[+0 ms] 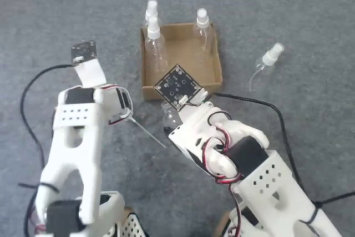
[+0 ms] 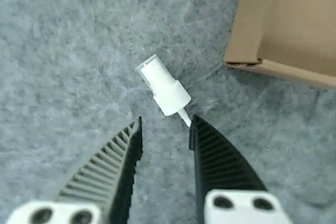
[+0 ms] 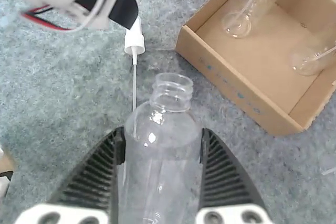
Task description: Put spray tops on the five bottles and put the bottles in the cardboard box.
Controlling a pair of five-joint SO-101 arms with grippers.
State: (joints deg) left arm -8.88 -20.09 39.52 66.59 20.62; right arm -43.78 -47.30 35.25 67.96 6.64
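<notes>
The left gripper (image 2: 165, 124) is hovering with its fingers parted just short of the loose spray top (image 2: 164, 88), probably to grasp it. The right gripper (image 3: 162, 132) is clamping the uncapped bottle (image 3: 168, 108) near the cardboard box (image 1: 186, 64), seemingly offering its neck for capping. Farther right, a capped bottle (image 1: 265, 65) is lying on the grey carpet (image 1: 310, 26).

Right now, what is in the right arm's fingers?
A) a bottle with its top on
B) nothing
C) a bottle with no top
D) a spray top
C: the right fingers grip a bottle with a bare, open neck, and the spray top lies apart from it.
</notes>
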